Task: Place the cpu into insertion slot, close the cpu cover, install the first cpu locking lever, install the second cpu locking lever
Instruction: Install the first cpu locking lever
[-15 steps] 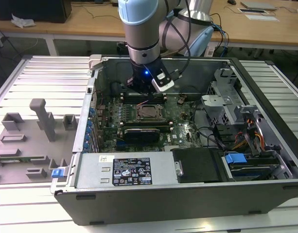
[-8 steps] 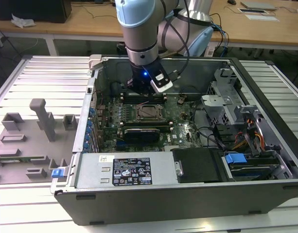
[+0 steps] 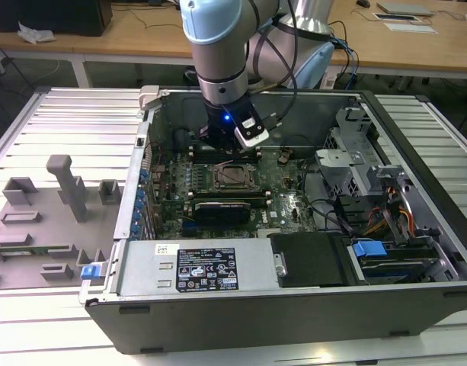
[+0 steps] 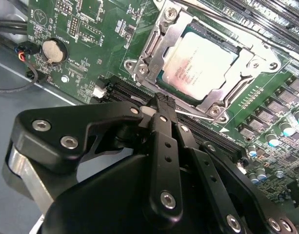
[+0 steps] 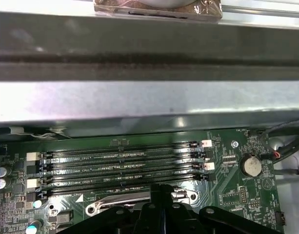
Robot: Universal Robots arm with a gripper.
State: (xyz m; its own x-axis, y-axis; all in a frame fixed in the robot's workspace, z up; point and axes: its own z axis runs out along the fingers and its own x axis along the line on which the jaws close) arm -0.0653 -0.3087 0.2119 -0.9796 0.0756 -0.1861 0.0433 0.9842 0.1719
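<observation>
From my station I saw the cpu (image 4: 200, 66) lying flat in the insertion slot (image 3: 233, 178). Its grey top showed through the window of the cpu cover (image 4: 237, 80), which lay folded down over it, so I judged the first two steps done.

The gripper (image 4: 164, 103) hung low over the green board (image 4: 90, 29), just beside the slot on the side facing the memory slots (image 5: 120, 165). Its fingers were brought together. Their tips met at a thin bright locking lever (image 4: 195, 115) that ran along that edge of the slot. I could not tell whether the rod was pinched between them or only pressed by them, nor whether it was latched.

I took the stance as deliberate. Closed fingers make a narrow tip that fits between the slot's frame and the nearest memory slot, where spread fingers would likely foul.

A coin battery (image 4: 54, 50) sat well apart from the slot, out of the way.
</observation>
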